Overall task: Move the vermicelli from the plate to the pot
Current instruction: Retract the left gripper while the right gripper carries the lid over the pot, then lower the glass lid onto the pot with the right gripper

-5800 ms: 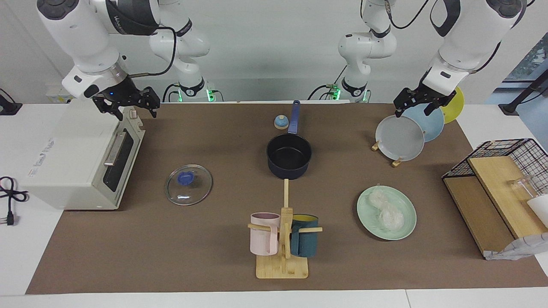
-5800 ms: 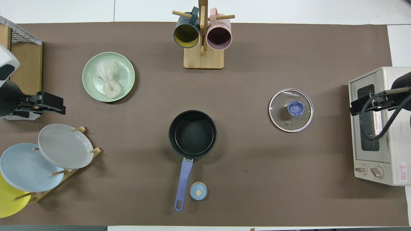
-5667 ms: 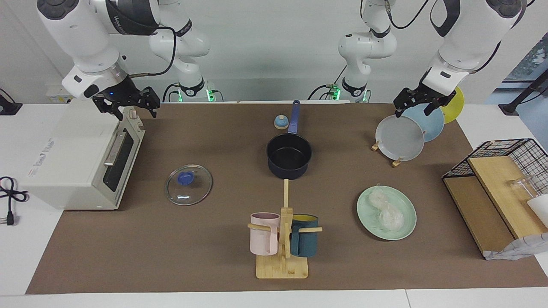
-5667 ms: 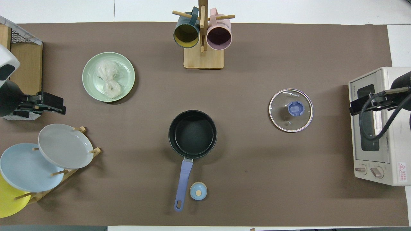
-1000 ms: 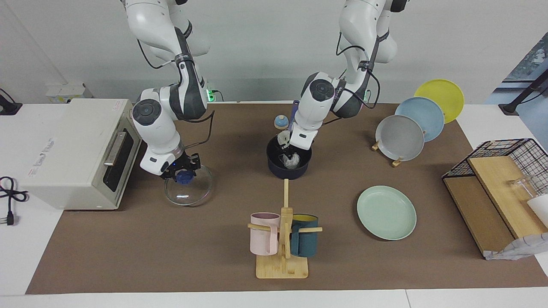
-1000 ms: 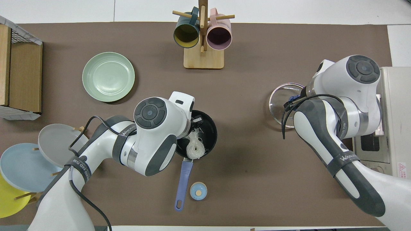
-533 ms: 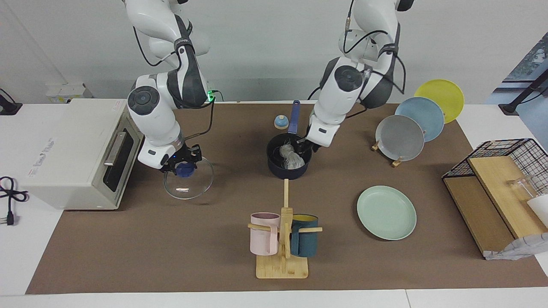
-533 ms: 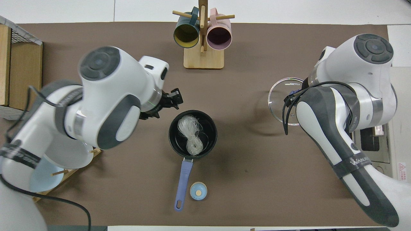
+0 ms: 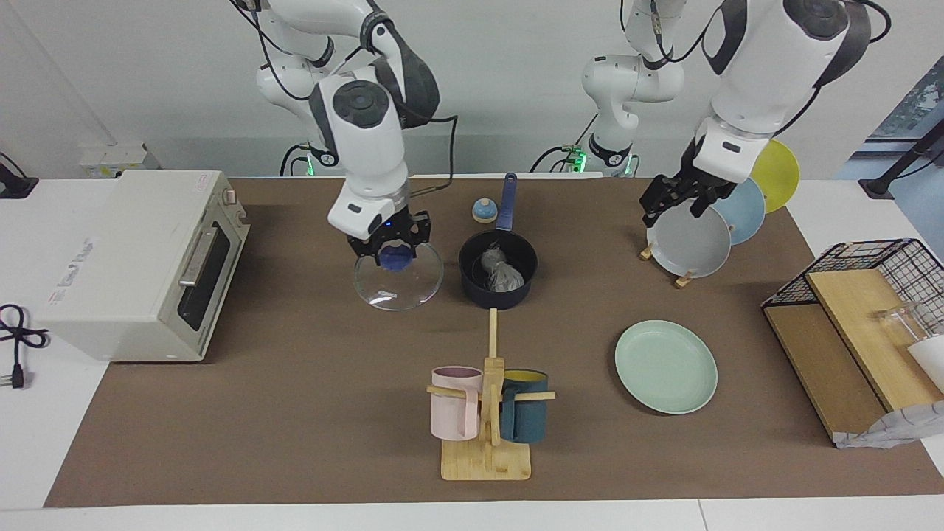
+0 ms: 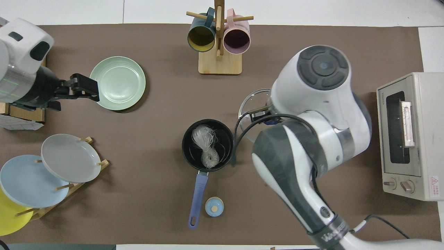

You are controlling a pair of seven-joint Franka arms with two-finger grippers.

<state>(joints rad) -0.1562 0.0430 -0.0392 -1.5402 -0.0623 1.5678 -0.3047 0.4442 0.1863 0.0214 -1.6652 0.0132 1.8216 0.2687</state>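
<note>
Moved: right tool (image 9: 389, 251) carried lid (image 9: 398, 284) up beside pot (image 9: 498, 293); left tool (image 9: 675, 199) pulled away.
Right tool: clamped on lid knob, probably to cover pot.
Vermicelli (image 9: 501, 274): both nests in pot.
Left tool: over green plate's edge, waiting; apart or together, can't tell.
Plate (image 9: 666, 366): bare on desk.

light: bright, even, from above | shadows: soft, short | glare: faint on glass lid (image 9: 398, 278) | focus: sharp
</note>
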